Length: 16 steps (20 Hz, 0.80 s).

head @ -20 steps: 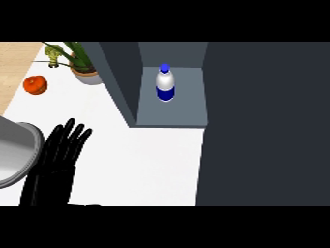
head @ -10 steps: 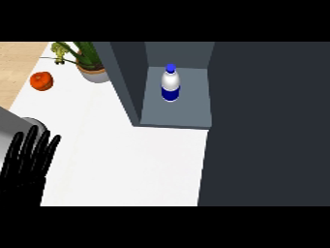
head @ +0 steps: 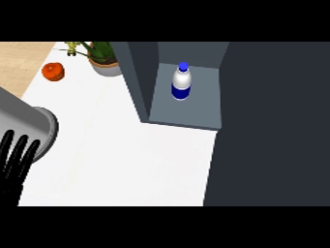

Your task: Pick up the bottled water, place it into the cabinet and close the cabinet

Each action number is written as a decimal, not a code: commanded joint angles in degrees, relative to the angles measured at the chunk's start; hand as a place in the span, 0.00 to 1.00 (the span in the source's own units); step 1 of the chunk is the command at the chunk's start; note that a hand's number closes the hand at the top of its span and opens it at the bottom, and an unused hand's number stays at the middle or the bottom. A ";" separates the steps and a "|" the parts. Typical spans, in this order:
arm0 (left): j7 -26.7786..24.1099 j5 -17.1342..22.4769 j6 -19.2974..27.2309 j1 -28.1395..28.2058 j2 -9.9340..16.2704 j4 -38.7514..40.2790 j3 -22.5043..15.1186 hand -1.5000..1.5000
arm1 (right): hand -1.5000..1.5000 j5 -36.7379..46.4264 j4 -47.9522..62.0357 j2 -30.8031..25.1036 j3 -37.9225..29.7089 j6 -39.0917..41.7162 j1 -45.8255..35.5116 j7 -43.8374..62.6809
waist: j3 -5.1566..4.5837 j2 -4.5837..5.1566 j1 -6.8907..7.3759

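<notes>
The bottled water [head: 182, 82], white with a blue cap and blue label, stands upright on the grey shelf of the open cabinet [head: 185, 109] at the top centre of the head view. The cabinet's dark door [head: 281, 126] fills the right side. My left hand [head: 7, 162] shows at the lower left edge with straight spread fingers, far from the bottle and holding nothing. My right hand does not show.
A grey metal cylinder [head: 14, 121] lies at the left edge beside my left hand. A red fruit [head: 53, 71] and a potted plant [head: 103, 60] sit at the back left. White counter [head: 125, 155] spreads between the cylinder and the cabinet.
My left hand has drawn back toward the lower left edge, away from the cabinet. The bottle stays on the shelf. The view has shifted slightly.
</notes>
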 commanded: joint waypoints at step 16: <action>1.71 2.78 -8.24 0.05 5.55 -0.27 3.04 0.00 | 0.00 2.71 -1.17 -3.15 7.29 2.87 -20.83 13.46 | -0.75 1.73 8.40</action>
